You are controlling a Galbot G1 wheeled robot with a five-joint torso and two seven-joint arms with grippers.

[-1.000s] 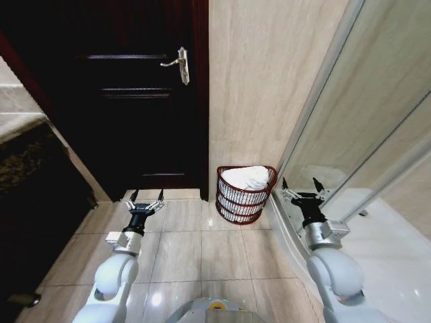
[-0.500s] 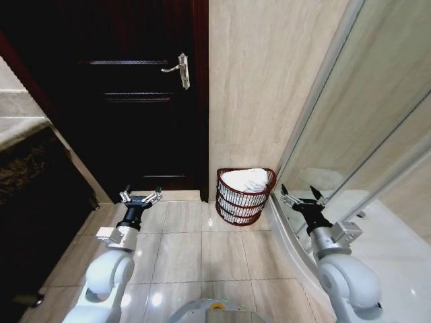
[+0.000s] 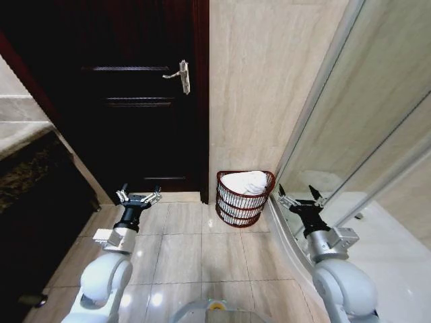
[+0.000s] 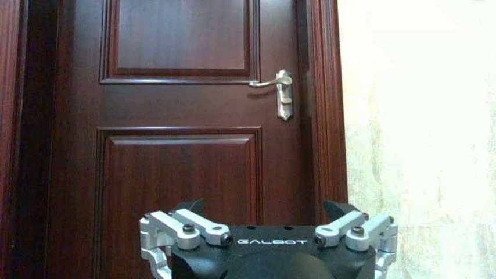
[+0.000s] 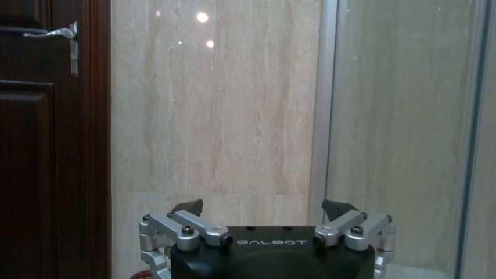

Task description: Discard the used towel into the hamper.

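Where the beige tiled floor (image 3: 202, 252) meets the pale marble-patterned wall (image 3: 262, 87), the low half-round hamper of dark reddish-brown bands (image 3: 244, 197) is stood upright, its flat back set against the foot of the wall and its rounded front turned toward the robot; its mouth is turned upward and its long axis is run along the wall. A crumpled white towel (image 3: 246, 181) is seen lying inside it, heaped up to the rim and visible through the open sides. The hamper is placed just beside the frame of the dark wooden panelled door (image 3: 128, 101) on one side and near the glass shower partition (image 3: 350, 134) on the other. The left gripper (image 3: 137, 196) is held low over the floor before the door, well apart from the hamper, its fingers spread and nothing held; the silver lever door handle (image 4: 280, 93) is seen above it in the left wrist view. The right gripper (image 3: 297, 197) is held near the partition's lower edge, to the right of the hamper, likewise released and bare.
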